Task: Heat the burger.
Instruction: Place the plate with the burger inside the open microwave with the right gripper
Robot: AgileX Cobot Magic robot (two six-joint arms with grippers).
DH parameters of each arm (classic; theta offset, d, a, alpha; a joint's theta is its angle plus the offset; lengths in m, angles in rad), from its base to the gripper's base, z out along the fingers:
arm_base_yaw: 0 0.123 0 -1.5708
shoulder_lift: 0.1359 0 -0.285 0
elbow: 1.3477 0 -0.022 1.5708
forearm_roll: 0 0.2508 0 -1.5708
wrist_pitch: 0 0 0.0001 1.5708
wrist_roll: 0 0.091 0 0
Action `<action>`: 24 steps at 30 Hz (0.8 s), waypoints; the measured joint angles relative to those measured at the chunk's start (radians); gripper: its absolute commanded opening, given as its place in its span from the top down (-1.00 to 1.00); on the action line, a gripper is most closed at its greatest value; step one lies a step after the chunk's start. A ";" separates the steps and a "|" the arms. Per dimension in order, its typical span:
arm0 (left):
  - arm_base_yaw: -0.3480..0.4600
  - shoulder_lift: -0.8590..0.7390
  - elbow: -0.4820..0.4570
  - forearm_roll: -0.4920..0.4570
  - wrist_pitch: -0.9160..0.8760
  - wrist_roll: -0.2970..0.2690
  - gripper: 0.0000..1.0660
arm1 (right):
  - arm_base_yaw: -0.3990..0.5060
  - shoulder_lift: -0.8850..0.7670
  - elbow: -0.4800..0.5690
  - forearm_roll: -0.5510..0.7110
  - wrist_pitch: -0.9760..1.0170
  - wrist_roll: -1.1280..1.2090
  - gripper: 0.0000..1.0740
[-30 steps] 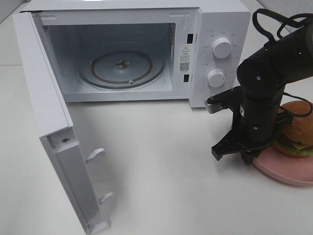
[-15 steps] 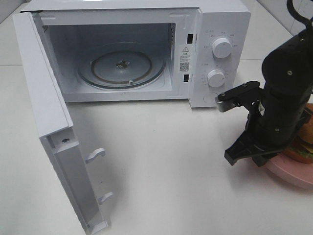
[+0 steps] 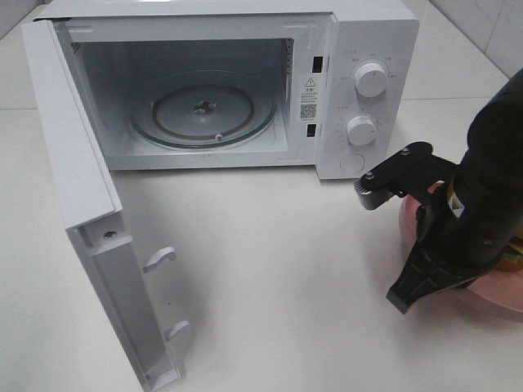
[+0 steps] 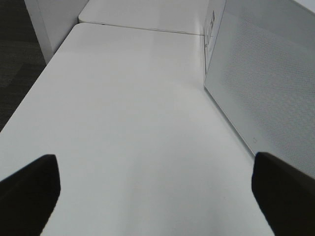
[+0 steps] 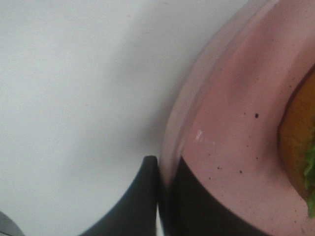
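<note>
The burger (image 5: 299,142) shows only as an edge of bun and green lettuce on the pink plate (image 5: 236,108) in the right wrist view. My right gripper (image 5: 160,196) is shut on the plate's rim, one dark finger outside it and one inside. From the high camera, my right arm (image 3: 482,204) covers nearly all of the burger and much of the pink plate (image 3: 406,220) to the right of the microwave. My left gripper (image 4: 157,196) is open over bare table, holding nothing.
The white microwave (image 3: 368,41) stands at the back, its door (image 3: 73,163) swung wide open to the left, with a glass turntable (image 3: 204,114) inside. In the left wrist view the door's mesh panel (image 4: 266,83) stands beside the left gripper.
My right arm has swung right and toward the table's front over the plate, hiding the burger from the high camera. Its fingers have stayed shut on the plate rim. The left gripper has stayed open.
</note>
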 measured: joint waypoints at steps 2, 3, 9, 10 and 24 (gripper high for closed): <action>0.000 0.000 0.000 0.000 0.000 0.000 -0.83 | 0.025 -0.006 0.006 -0.009 0.000 0.001 1.00; 0.000 0.000 0.000 0.000 0.000 0.000 -0.83 | 0.074 -0.026 0.023 -0.028 0.000 0.005 1.00; 0.000 0.000 0.000 0.000 0.000 0.000 -0.83 | 0.183 -0.073 0.065 -0.063 0.011 0.013 1.00; 0.000 0.000 0.000 0.000 0.000 0.000 -0.83 | 0.227 -0.088 0.072 -0.083 0.016 0.016 1.00; 0.000 0.000 0.000 0.000 0.000 0.000 -0.83 | 0.450 -0.112 0.077 -0.138 -0.050 -0.273 1.00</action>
